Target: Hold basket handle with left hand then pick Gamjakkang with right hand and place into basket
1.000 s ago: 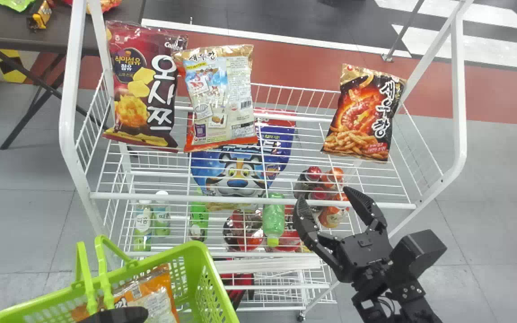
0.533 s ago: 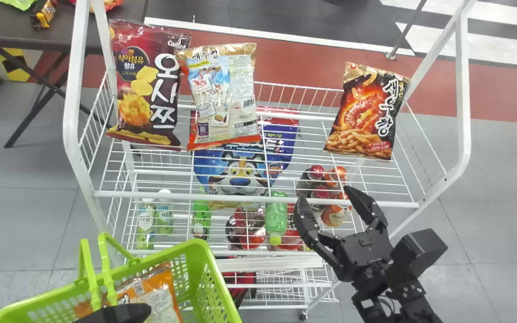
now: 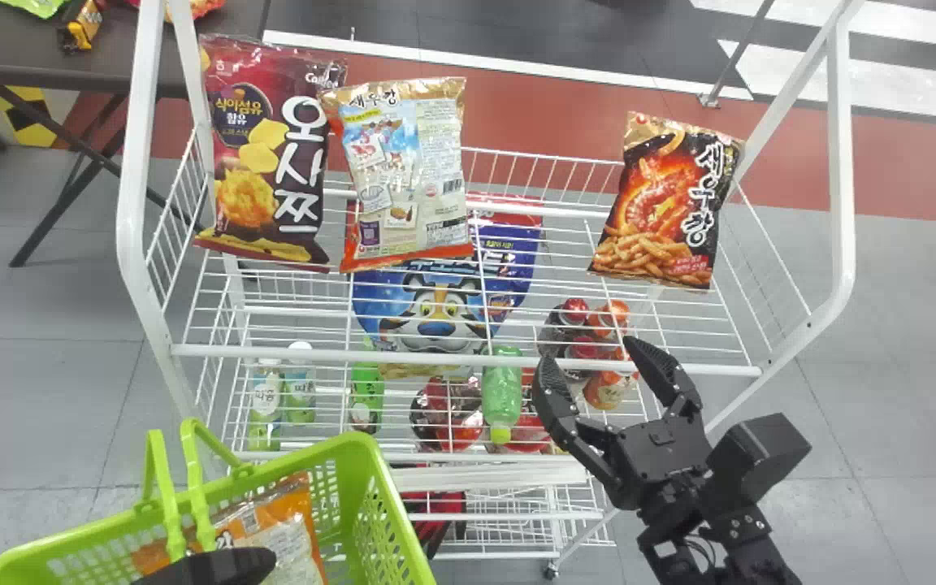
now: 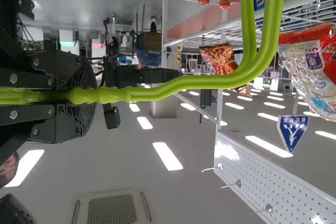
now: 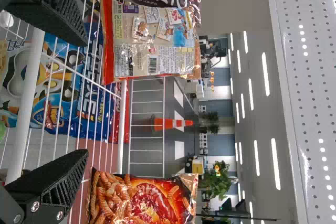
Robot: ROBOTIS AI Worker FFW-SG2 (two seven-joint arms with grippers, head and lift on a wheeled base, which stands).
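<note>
Left black two-fingered hand's clamped on the lime-green plastic basket's handle, and the Gamjakkang, an orange foil snack bag, is lying inside. Right black two-fingered hand's wide open by the white wire rack.

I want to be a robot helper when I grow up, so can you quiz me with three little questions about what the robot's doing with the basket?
1. True or false: the right end effector is empty.
2. Fill in the blank: the left end effector grips the basket by its ____.
3. Pick one. What lies in the basket?
A) a bottle
B) an orange bag
C) a can

Key: 1 true; 2 handle; 3 B.
</note>
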